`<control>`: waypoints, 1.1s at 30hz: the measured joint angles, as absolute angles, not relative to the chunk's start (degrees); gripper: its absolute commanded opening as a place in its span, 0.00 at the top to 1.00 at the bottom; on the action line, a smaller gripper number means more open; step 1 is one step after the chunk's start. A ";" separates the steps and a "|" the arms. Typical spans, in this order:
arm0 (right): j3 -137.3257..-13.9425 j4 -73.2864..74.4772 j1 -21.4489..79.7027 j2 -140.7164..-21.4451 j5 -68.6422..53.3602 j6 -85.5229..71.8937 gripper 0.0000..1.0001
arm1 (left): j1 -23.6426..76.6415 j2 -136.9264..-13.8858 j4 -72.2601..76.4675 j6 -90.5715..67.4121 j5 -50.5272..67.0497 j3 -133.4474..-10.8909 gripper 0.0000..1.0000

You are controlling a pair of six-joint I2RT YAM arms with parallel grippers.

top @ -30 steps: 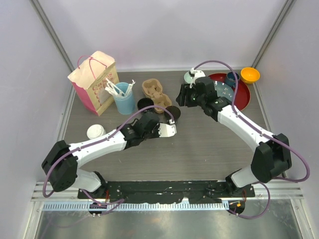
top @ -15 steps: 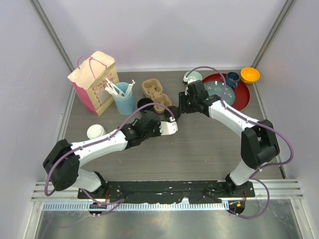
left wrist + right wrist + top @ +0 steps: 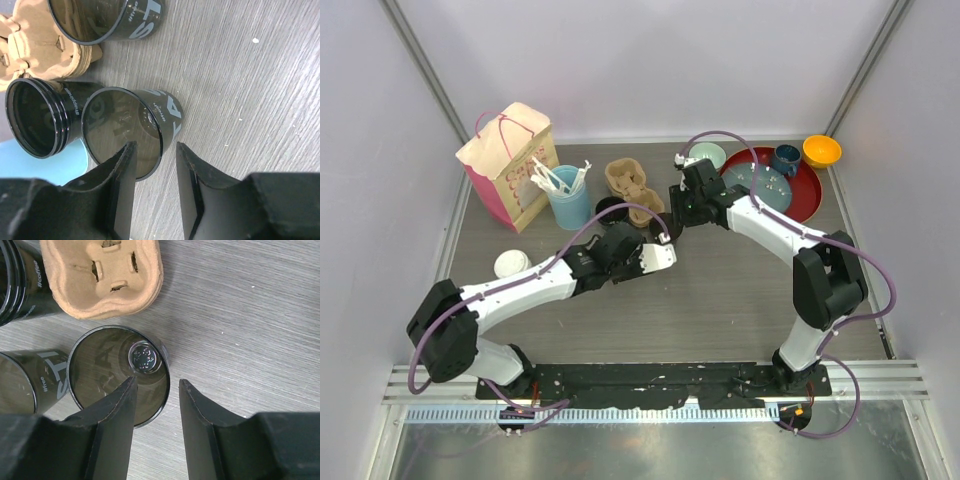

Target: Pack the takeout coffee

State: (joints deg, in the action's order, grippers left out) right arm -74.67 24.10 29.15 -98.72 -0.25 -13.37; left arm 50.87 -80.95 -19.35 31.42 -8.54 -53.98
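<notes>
- The lettered cup [image 3: 150, 112], black with white print on its wall, sits at the middle of the left wrist view. It seems to stand on its base on the grey wood-grain table [image 3: 250, 75], mouth open upward and long axis upright.
- The left claw [image 3: 156, 150] is open. Its jaws straddle that cup's near rim, one over the mouth and one outside the wall, and neither clearly touches.
- The second cup [image 3: 100, 360], also black, is at the middle of the right wrist view. It is seen almost straight down its upright axis, mouth up.
- The right claw [image 3: 157, 384] is open in the same way, with the rim between its jaws and a gap showing on the outer side.
- The stack of nested black cups stands just left of the cardboard carrier [image 3: 628, 180], near the middle of the overhead view, mouth up.
- The stack and the two single cups cluster just below the carrier, close together.
- Overhead, only the left claw covers its own cup; the right claw's cup shows between the two claws.
- The print on the cups is cut off and only partly readable.
- A small shiny round spot on the second cup's inner bottom is too small to identify.
- Dark fingers fill the lower edge of both wrist views.
- A round white lid [image 3: 510, 264] lies at the left of the overhead view, well apart. Whether a cup sits under it cannot be told.
- The pink paper bag [image 3: 505, 165] is at the upper left and the red tray [image 3: 805, 195] at the upper right.
</notes>
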 measured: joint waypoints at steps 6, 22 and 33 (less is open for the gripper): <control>-75.99 25.85 29.54 -99.15 2.07 -12.36 0.56 | 50.87 -79.42 -24.62 27.77 -6.87 -58.70 0.47; -79.13 29.87 30.48 -103.26 3.92 -9.74 0.75 | 35.66 -76.05 -30.00 17.19 -5.78 -63.75 0.41; -80.42 32.42 32.34 -103.46 4.60 -8.78 0.94 | 28.32 -69.23 -35.31 17.69 -2.79 -59.40 0.43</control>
